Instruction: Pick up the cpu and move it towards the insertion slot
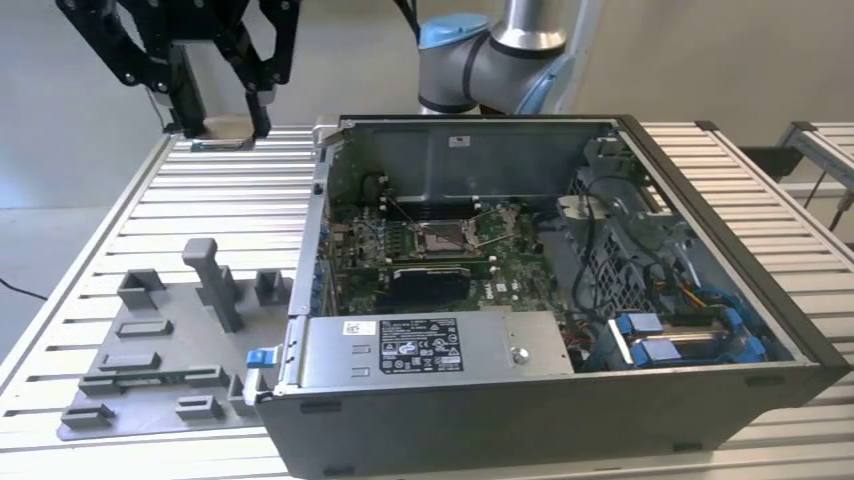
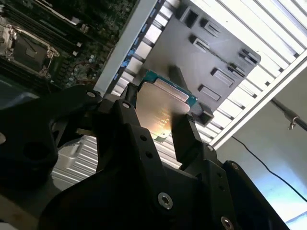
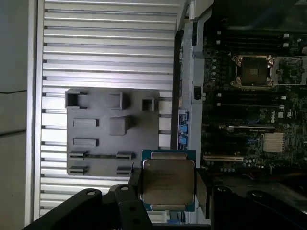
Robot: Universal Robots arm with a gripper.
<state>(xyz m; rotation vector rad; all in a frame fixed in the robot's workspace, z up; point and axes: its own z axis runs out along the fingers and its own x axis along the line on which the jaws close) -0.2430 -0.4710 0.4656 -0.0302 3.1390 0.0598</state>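
Note:
My gripper (image 1: 227, 122) hangs high over the far left of the slatted table, up and to the left of the open computer case in the exterior view. It is shut on the cpu (image 1: 228, 128). In both wrist views the cpu (image 3: 167, 179) (image 2: 160, 108) is a flat square chip with a silvery top, clamped at two opposite edges by the black fingers (image 3: 135, 188). The insertion slot (image 1: 441, 237), a shiny metal frame with a tan centre, lies on the green motherboard inside the case, well away from the gripper. Both wrist views also show the insertion slot (image 3: 253, 71) (image 2: 21, 48).
A grey tray (image 1: 147, 370) with raised blocks lies on the table at the exterior view's left, below the gripper. The open computer case (image 1: 534, 400) has tall walls around the motherboard; a power supply (image 1: 427, 345) and blue-connector cables (image 1: 681, 340) fill its near side. The arm's base (image 1: 481, 60) stands behind the case.

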